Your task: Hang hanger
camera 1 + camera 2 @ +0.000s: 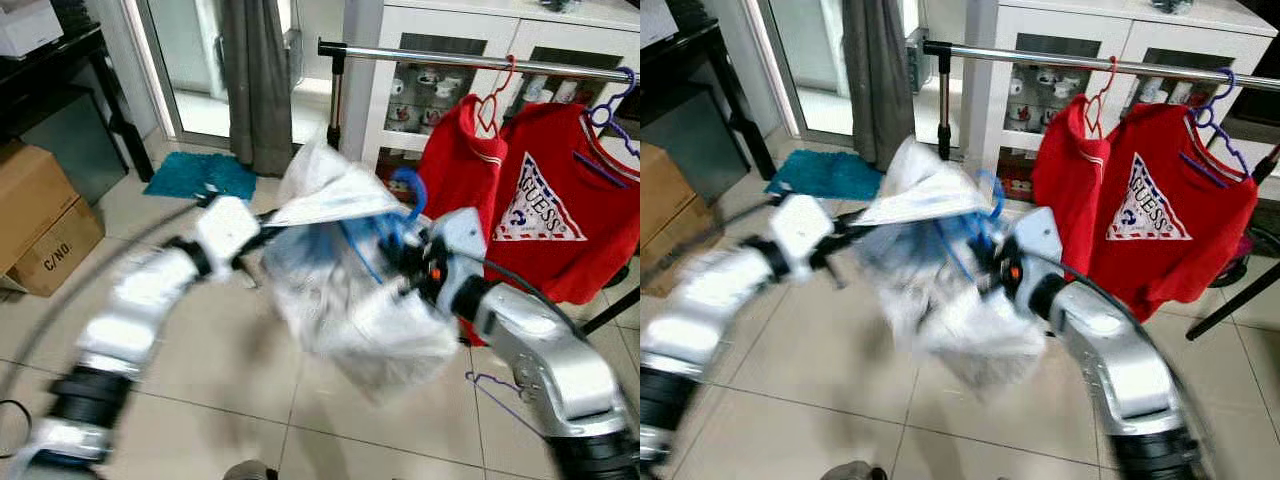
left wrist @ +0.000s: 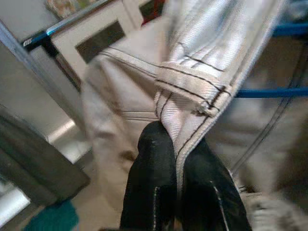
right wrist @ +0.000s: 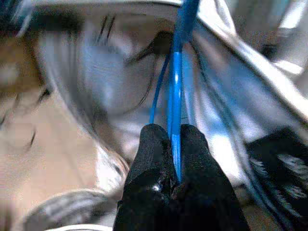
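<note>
Mid-frame, your right gripper (image 3: 175, 144) pinches the blue wire hanger (image 3: 177, 72) while your left gripper (image 2: 178, 159) pinches the pale grey garment's waistband (image 2: 192, 91), keeping it spread below the silver rail (image 1: 470, 57) at upper right.

- The white garment (image 1: 340, 270) and both arms are motion-blurred.
- The blue hanger (image 1: 408, 195) is mostly hidden by the cloth.
- The rail (image 1: 480, 58) runs off frame.

The floor (image 1: 200, 370) has big pale tiles. A blue-green mat (image 1: 200, 175) lies by a glass door (image 1: 185, 60), next to a grey curtain (image 1: 255, 80). A brown cardboard box (image 1: 40, 220) sits on the left (under a black table (image 1: 60, 60)). A white cabinet (image 1: 440, 70) holds cups.
</note>
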{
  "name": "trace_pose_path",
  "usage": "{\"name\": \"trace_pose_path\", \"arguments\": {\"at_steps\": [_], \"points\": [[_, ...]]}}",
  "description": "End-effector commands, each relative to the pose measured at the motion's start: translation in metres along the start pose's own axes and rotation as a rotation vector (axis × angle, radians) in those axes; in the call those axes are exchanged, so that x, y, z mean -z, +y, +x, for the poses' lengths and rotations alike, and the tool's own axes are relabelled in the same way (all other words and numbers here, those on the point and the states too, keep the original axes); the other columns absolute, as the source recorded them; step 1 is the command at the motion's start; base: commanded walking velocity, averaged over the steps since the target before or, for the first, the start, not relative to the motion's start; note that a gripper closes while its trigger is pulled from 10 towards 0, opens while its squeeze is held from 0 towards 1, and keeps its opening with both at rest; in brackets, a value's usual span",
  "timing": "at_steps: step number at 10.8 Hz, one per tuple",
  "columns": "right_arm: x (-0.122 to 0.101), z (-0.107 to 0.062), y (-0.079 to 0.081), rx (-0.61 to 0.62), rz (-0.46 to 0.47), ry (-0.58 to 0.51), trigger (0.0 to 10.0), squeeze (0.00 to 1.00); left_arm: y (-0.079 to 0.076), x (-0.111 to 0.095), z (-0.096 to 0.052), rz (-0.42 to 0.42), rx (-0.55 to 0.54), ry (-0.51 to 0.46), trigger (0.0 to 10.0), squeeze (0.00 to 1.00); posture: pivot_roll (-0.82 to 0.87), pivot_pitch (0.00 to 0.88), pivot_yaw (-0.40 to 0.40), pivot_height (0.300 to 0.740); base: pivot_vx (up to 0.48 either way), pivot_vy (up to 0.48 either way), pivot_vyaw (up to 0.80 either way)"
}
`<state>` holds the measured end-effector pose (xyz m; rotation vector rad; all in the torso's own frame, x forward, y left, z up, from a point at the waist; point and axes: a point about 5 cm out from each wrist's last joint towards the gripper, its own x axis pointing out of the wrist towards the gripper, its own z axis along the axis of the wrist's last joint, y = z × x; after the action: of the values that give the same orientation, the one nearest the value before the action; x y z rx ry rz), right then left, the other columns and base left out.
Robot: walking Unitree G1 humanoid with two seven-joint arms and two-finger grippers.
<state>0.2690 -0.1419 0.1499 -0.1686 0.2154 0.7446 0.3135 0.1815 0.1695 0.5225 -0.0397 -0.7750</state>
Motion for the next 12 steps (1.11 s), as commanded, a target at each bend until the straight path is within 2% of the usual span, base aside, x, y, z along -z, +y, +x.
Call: {"name": "trace_pose_path", "arguments": {"at_steps": [1,3,4,6,7,8,9,10,12], "points": [[-0.010,-0.005,-0.002,-0.037,-0.077,-0.030,0.0,0.00,0.025,-0.015,-0.011,0.021,-0.069,-0.028,0.0,0.00,-0.07,0.000,-0.007,0.740,0.000,0.000,0.00],[-0.006,-0.017,0.004,-0.214,-0.208,0.057,0.0,0.00,0.068,-0.021,-0.028,0.046,-0.176,0.037,0.0,0.00,-0.07,0.000,0.001,0.740,0.000,0.000,0.00],[-0.004,-0.021,0.005,-0.261,-0.237,0.080,0.0,0.00,0.080,-0.022,-0.032,0.078,-0.207,0.069,0.0,0.00,-0.07,0.000,0.003,0.740,0.000,0.000,0.00],[-0.002,-0.028,0.009,-0.356,-0.254,0.099,0.0,0.00,0.113,-0.023,-0.046,0.183,-0.314,0.203,0.0,0.00,-0.08,0.000,0.005,0.740,0.000,0.000,0.00],[-0.001,-0.029,0.008,-0.361,-0.244,0.099,0.0,0.00,0.122,-0.020,-0.052,0.162,-0.363,0.228,0.0,0.00,-0.08,0.000,0.005,0.740,0.000,0.000,0.00],[0.000,-0.033,0.007,-0.366,-0.189,0.062,0.0,0.00,0.135,-0.013,-0.059,0.072,-0.459,0.227,0.0,0.00,-0.08,0.000,0.006,0.740,0.000,0.000,0.00],[-0.006,-0.031,0.005,-0.315,-0.054,-0.072,0.0,0.00,0.130,-0.005,-0.054,-0.044,-0.446,0.183,0.0,0.00,-0.08,0.000,0.010,0.740,0.000,0.000,0.00],[-0.016,-0.026,-0.004,-0.177,0.088,-0.226,0.0,0.00,0.112,0.006,-0.039,-0.171,-0.382,0.133,0.0,0.00,-0.07,0.000,0.011,0.740,0.000,0.000,0.00],[-0.016,-0.009,-0.016,0.121,0.313,-0.367,0.0,0.00,0.062,0.018,-0.009,-0.307,-0.265,0.060,0.0,0.00,-0.07,0.000,0.008,0.740,0.000,0.000,0.00]]}}
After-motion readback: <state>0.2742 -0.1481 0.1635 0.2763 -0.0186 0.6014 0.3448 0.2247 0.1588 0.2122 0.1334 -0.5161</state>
